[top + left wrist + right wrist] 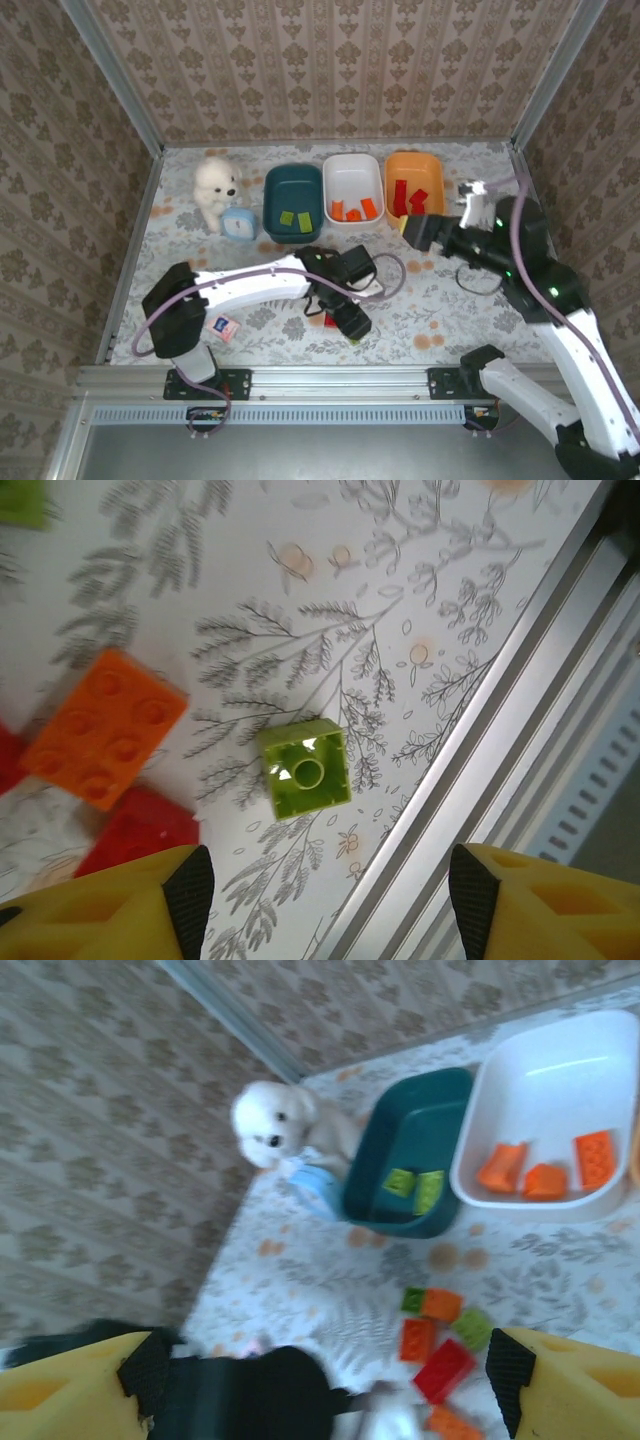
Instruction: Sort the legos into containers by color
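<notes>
My left gripper [330,905] is open above the table's near edge, nothing between its pads. Just ahead of it a light green lego [305,768] lies upside down, with an orange lego [105,727] and a red one [140,830] to its left. In the top view the left gripper [350,322] hangs over these loose legos. My right gripper [328,1380] is open and empty, raised by the orange tub [413,170], which holds red legos [410,198]. The white tub [353,175] holds orange legos [545,1175]. The teal tub [290,185] holds two green legos [415,1185].
A white plush dog [215,185] and a small light-blue round object [238,224] stand left of the teal tub. A pink-and-white card [222,327] lies near the left arm's base. The metal rail [500,750] runs along the table's near edge beside the green lego.
</notes>
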Controlling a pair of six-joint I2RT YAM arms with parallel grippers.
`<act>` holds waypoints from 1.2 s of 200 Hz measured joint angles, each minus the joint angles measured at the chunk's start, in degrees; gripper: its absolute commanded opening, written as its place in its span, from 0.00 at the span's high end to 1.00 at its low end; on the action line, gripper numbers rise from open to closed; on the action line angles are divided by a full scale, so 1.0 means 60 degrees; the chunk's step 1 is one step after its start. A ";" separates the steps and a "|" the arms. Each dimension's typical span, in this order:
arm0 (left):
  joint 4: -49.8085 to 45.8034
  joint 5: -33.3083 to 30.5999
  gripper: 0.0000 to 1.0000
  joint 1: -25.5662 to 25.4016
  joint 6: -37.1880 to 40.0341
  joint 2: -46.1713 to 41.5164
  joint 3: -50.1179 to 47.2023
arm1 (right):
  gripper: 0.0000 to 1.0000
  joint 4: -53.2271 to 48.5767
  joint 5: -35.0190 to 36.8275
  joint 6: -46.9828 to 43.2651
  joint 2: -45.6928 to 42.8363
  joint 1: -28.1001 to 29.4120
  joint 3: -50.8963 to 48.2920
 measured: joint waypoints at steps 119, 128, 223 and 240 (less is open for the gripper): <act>-0.0539 -0.1315 0.28 -0.0721 -0.0907 0.2375 0.1315 | 0.11 -0.0940 -0.0455 0.0393 -0.0273 -0.0011 0.0772; -0.0601 -0.1355 0.29 -0.0736 -0.0976 0.2459 0.1344 | 0.11 -0.0940 -0.0452 0.0393 -0.0270 -0.0011 0.0772; -0.1209 -0.1770 0.46 -0.1027 -0.1381 0.3122 0.1694 | 0.11 -0.0940 -0.0452 0.0495 -0.0266 -0.0018 0.0772; -0.1249 -0.1872 0.48 -0.1071 -0.1413 0.3195 0.1781 | 0.11 -0.0940 -0.0455 0.0543 -0.0266 -0.0018 0.0769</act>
